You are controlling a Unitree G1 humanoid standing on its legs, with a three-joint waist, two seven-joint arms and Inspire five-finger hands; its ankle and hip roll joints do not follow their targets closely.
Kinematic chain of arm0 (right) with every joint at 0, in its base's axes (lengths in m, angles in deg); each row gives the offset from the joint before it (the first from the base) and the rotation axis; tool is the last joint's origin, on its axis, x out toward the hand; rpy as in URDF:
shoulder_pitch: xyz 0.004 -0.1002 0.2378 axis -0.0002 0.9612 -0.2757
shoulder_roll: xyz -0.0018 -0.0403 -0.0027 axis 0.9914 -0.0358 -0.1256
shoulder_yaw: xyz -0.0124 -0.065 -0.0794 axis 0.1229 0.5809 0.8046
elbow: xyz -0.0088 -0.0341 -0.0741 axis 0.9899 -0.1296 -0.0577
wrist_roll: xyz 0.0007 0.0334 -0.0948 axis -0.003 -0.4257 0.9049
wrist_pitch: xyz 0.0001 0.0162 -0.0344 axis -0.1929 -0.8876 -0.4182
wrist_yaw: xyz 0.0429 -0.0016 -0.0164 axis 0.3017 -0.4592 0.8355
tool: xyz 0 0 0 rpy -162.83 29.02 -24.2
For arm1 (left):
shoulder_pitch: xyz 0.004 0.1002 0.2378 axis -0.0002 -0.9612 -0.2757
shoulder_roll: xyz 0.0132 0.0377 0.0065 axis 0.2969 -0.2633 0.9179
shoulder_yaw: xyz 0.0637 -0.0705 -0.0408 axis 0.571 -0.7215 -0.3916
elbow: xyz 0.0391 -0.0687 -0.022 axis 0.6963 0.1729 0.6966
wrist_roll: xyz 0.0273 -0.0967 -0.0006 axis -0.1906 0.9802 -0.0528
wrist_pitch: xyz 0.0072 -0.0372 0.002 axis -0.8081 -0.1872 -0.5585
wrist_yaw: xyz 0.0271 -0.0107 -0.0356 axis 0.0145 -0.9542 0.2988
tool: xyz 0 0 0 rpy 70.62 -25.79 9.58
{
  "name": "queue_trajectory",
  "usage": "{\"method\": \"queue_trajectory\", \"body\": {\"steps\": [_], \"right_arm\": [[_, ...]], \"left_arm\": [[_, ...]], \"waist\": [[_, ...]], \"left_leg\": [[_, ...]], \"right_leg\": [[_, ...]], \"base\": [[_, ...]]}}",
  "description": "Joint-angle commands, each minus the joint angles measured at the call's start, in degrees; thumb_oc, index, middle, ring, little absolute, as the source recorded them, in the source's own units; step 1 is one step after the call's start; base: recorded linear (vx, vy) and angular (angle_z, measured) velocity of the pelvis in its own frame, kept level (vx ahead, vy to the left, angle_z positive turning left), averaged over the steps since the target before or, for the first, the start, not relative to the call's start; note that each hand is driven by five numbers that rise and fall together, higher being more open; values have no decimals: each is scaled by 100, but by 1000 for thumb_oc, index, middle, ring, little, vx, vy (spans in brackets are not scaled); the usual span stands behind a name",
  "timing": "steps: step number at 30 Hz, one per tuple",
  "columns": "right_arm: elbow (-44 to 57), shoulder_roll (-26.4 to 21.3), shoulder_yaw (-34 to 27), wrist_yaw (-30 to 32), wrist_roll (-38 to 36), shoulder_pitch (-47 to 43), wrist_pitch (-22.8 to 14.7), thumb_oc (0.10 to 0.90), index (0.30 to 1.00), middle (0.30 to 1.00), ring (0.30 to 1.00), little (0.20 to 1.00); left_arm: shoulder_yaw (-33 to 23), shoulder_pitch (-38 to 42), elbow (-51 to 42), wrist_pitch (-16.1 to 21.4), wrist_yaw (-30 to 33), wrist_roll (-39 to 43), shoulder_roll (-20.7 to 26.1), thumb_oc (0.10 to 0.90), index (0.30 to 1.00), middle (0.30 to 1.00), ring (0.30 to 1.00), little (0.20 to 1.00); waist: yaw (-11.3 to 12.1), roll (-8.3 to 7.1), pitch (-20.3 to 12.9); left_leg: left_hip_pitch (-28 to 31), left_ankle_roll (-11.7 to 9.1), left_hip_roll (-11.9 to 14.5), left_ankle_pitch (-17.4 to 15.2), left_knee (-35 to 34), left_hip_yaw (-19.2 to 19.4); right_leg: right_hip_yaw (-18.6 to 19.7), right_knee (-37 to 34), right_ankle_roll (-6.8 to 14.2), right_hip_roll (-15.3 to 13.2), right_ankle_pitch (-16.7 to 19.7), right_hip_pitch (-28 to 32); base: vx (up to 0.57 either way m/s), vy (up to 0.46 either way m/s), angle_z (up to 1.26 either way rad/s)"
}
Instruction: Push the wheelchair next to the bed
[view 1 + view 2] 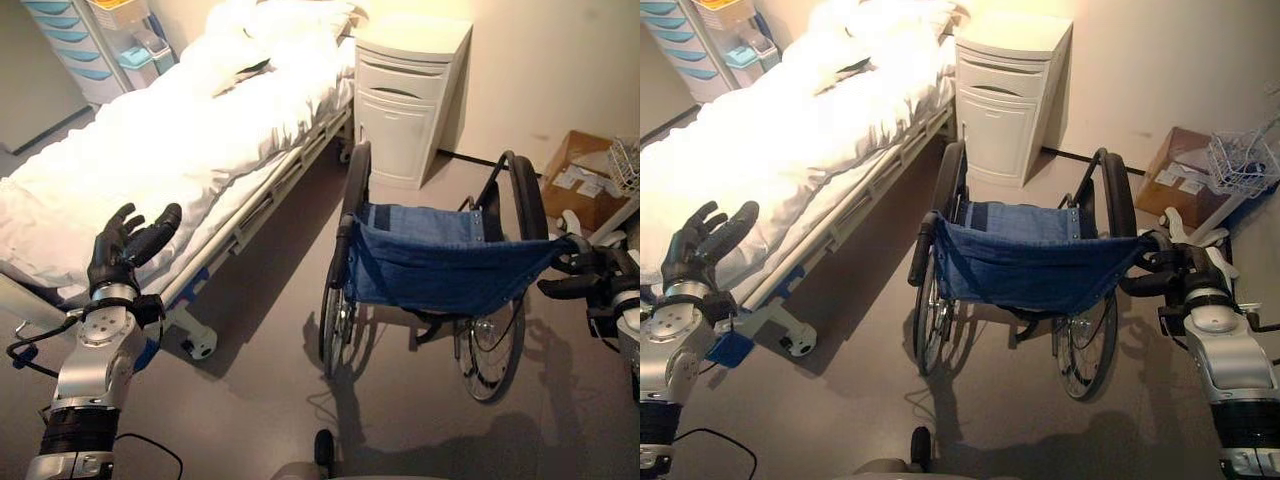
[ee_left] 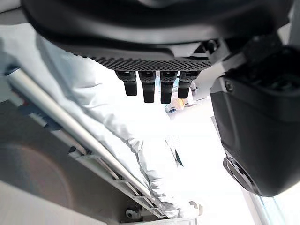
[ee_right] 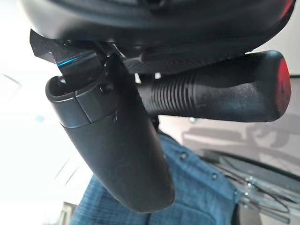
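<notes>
The wheelchair (image 1: pixel 440 265) has a blue denim seat and back and black wheels. It stands on the grey floor to the right of the white bed (image 1: pixel 150 150), facing the far wall, a strip of floor apart from the bed frame. My right hand (image 1: pixel 590 275) is open at its right push handle (image 3: pixel 211 93), a ribbed black grip lying against the palm with the thumb (image 3: pixel 117 154) beside it. My left hand (image 1: pixel 130 245) is raised with fingers spread beside the bed's edge, well left of the chair's left handle (image 1: pixel 343 240) and touching nothing.
A white bedside cabinet (image 1: pixel 405 95) stands against the wall just ahead of the wheelchair. At the right are a cardboard box (image 1: pixel 580 180) and a wire basket (image 1: pixel 1245 160). A drawer cart (image 1: pixel 70 40) stands beyond the bed. The bed's caster (image 1: pixel 197 348) sticks out near my left arm.
</notes>
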Motion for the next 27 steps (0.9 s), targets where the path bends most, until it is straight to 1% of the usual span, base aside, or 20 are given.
{"method": "queue_trajectory", "body": {"steps": [1, 5, 9, 12, 13, 16, 18, 19, 22, 23, 24, 25, 26, 27], "right_arm": [[905, -738, -414, -15, 440, -1259, -1108, 800, 900, 900, 900, 900], [689, -1090, -257, -668, 1305, -1267, -619, 800, 900, 900, 900, 900], [571, -1333, -2, -1248, 1876, -1367, -313, 800, 900, 900, 900, 900], [502, -1367, 196, -1410, 2153, -1502, -172, 800, 900, 900, 900, 900], [476, -1366, 266, -1489, 2355, -1554, -65, 800, 900, 900, 900, 900], [335, -1382, 357, -1507, 2726, -1618, 71, 800, 900, 900, 900, 900], [268, -1364, 355, -1481, 2909, -1598, 67, 800, 900, 900, 900, 900], [255, -1362, 343, -1436, 2893, -1581, 67, 800, 900, 900, 900, 900], [211, -1246, 239, -938, 2660, -1438, 50, 800, 900, 900, 900, 900], [209, -1189, 185, -731, 2409, -1382, -10, 800, 900, 900, 900, 900], [219, -1082, 100, -385, 2057, -1304, -71, 800, 900, 900, 900, 900], [205, -980, 23, -85, 1803, -1224, -220, 800, 900, 900, 900, 900], [207, -929, -16, 40, 1626, -1188, -294, 800, 900, 900, 900, 900], [224, -780, -125, 390, 942, -1116, -495, 800, 900, 900, 900, 900]], "left_arm": [[-283, 110, -338, 828, -65, 24, 628, 800, 900, 900, 900, 900], [-194, 144, -334, 809, -81, 163, 629, 800, 900, 900, 900, 900], [-93, 222, -383, 741, -83, 391, 619, 800, 900, 900, 900, 900], [-1, 284, -368, 775, -106, 447, 553, 800, 900, 900, 900, 900], [42, 307, -398, 758, -91, 474, 514, 800, 900, 900, 900, 900], [105, 358, -364, 769, -107, 491, 473, 800, 900, 900, 900, 900], [125, 350, -350, 780, -115, 496, 446, 800, 900, 900, 900, 900], [132, 346, -338, 798, -118, 499, 436, 800, 900, 900, 900, 900], [180, 333, -328, 788, -131, 460, 384, 800, 900, 900, 900, 900], [192, 332, -335, 775, -134, 450, 374, 800, 900, 900, 900, 900], [213, 328, -335, 770, -136, 438, 358, 800, 900, 900, 900, 900], [217, 327, -298, 788, -155, 445, 346, 800, 900, 900, 900, 900], [219, 324, -284, 799, -158, 450, 335, 800, 900, 900, 900, 900], [230, 316, -249, 817, -163, 473, 301, 800, 900, 900, 900, 900]], "waist": [[358, -410, -796], [331, -439, -791], [320, -456, -758], [316, -468, -743], [310, -473, -742], [293, -469, -735], [282, -469, -725], [274, -467, -721], [243, -457, -703], [235, -456, -698], [225, -451, -691], [211, -440, -685], [205, -434, -682], [190, -424, -675]], "left_leg": [[717, -304, -49, -977, 15, 635], [705, -322, -41, -953, 15, 691], [709, -317, -42, -937, 15, 707], [714, -308, -50, -935, 15, 707], [715, -305, -51, -937, 15, 717], [719, -297, -52, -948, 15, 731], [713, -290, -52, -948, 15, 748], [713, -289, -52, -948, 15, 752], [715, -274, -48, -961, 15, 780], [716, -265, -52, -965, 15, 783], [721, -256, -54, -973, 15, 798], [727, -252, -52, -980, 15, 815], [729, -249, -53, -983, 15, 821], [732, -239, -55, -992, 15, 836]], "right_leg": [[518, -518, 9, 163, 933, -694], [550, -520, 34, 164, 966, -729], [572, -519, 37, 168, 989, -741], [589, -520, 36, 168, 1001, -742], [598, -520, 38, 165, 1001, -743], [626, -520, 49, 159, 1019, -757], [654, -520, 60, 158, 1032, -770], [662, -520, 62, 157, 1036, -774], [702, -520, 75, 154, 1059, -797], [720, -520, 77, 155, 1065, -802], [738, -520, 79, 152, 1071, -808], [747, -520, 83, 149, 1076, -810], [752, -520, 85, 147, 1078, -812], [765, -520, 89, 142, 1085, -821]], "base": [[-19, -1, 22], [-22, 0, 16], [0, 0, 0], [-12, -1, 2], [0, 0, 0], [0, 0, 0], [0, 0, 0], [0, 0, 0], [0, 0, 0], [0, 0, 0], [0, 0, 0], [0, 0, 0], [0, 0, 0], [-4, 18, -4]]}}
